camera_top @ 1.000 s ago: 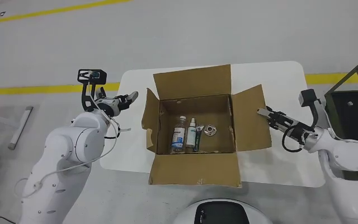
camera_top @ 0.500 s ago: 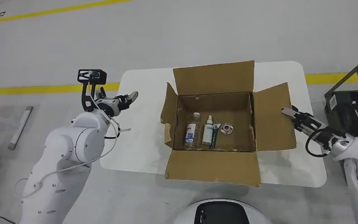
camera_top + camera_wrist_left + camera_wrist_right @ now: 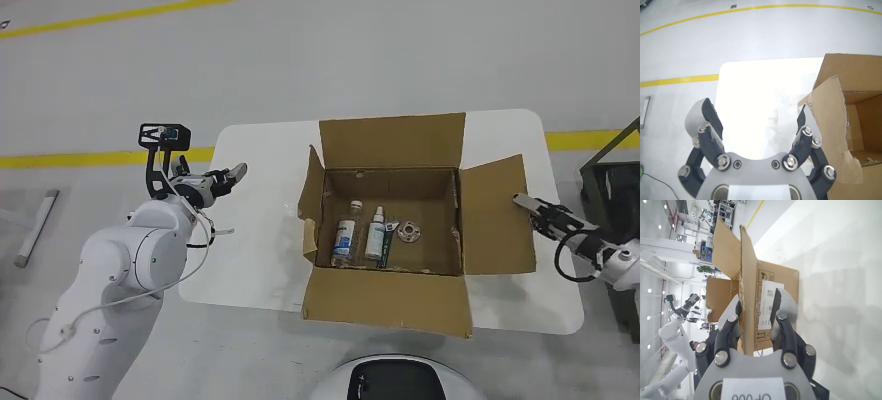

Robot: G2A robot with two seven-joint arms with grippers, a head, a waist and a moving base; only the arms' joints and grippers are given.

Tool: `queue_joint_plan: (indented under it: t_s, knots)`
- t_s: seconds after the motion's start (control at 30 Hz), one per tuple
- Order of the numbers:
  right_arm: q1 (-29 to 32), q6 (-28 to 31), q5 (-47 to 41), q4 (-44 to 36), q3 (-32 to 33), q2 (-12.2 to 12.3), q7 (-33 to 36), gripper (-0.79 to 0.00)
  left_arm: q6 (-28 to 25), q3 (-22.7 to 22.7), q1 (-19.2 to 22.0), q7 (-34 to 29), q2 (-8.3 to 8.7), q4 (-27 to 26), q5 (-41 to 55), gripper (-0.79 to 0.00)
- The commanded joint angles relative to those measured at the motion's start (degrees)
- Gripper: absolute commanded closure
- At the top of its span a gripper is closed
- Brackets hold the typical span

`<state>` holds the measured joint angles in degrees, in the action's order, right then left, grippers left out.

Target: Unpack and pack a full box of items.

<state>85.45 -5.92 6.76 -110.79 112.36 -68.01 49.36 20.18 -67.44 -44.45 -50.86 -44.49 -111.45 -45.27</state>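
An open cardboard box (image 3: 390,295) stands on the white table (image 3: 260,250), all four flaps spread. At its bottom lie a clear bottle with a blue label (image 3: 346,243), a white spray bottle (image 3: 376,240), a dark tool (image 3: 388,246) and a round metal part (image 3: 407,233). My right gripper (image 3: 522,203) is at the outer edge of the right flap (image 3: 492,215). In the right wrist view the right gripper (image 3: 757,302) straddles the flap (image 3: 747,279), fingers apart, one finger (image 3: 734,308) touching it. My left gripper (image 3: 238,172) hangs open over the table's left edge, with the left gripper (image 3: 757,115) holding nothing.
A dark rack (image 3: 620,190) stands just past the table's right end, close to my right arm. Bare tabletop lies between the left gripper and the box (image 3: 831,113), with a small clear scrap (image 3: 772,121) on it. A yellow floor line (image 3: 100,158) runs behind.
The box has slid to the right across the table together with my right gripper, most of it in the first half second. The left arm has kept still.
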Motion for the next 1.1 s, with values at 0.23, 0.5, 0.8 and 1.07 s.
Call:
queue_joint_plan:
  t_s: [0.23,0.5,0.8,1.07]
  knots:
    - [4.63,3.47,-1.57,1.03,4.94,0.04,-8.18,0.0,0.0,0.0,0.0,0.0,0.0,0.0,0.0,-0.785]
    - [5.21,3.23,4.12,2.4,0.8,0.24,-10.58,0.0,0.0,0.0,0.0,0.0,0.0,0.0,0.0,-0.785]
    - [4.32,2.84,4.12,3.31,-0.59,0.42,-9.3,0.0,0.0,0.0,0.0,0.0,0.0,0.0,0.0,-0.785]
    - [3.88,5.73,-4.15,4.61,-4.61,-0.19,-11.94,0.0,0.0,0.0,0.0,0.0,0.0,0.0,0.0,-0.785]
